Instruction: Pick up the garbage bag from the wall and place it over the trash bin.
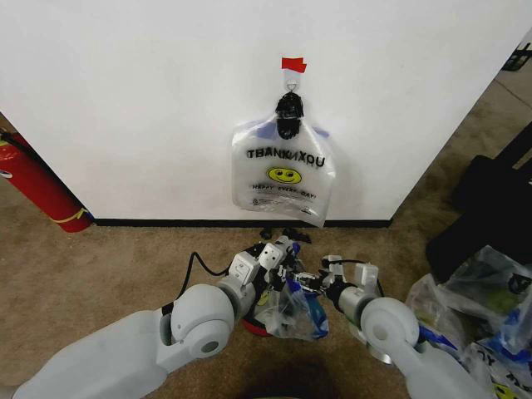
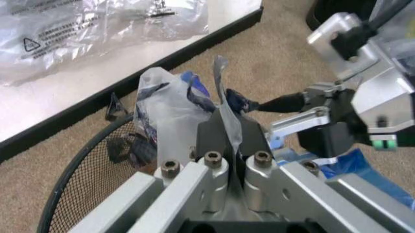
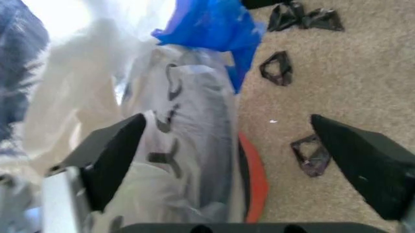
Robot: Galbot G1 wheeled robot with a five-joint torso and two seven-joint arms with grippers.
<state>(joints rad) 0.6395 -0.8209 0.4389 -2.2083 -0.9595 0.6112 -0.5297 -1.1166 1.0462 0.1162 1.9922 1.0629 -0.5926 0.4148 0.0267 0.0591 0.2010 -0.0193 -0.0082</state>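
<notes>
Left gripper (image 2: 227, 138) clamped on garbage bag (image 1: 295, 309) over trash bin (image 2: 84, 165); right gripper (image 3: 227, 160) wide.

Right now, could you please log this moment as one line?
left end effector: shut on garbage bag | right end effector: open beside bag | trash bin: below

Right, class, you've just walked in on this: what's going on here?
The robot holds a garbage bag over the trash bin on the carpet by the wall. Its left end effector is shut on a strip of the bag; the right end effector is open around the plastic. Another similar bag hangs from the wall hook.
</notes>
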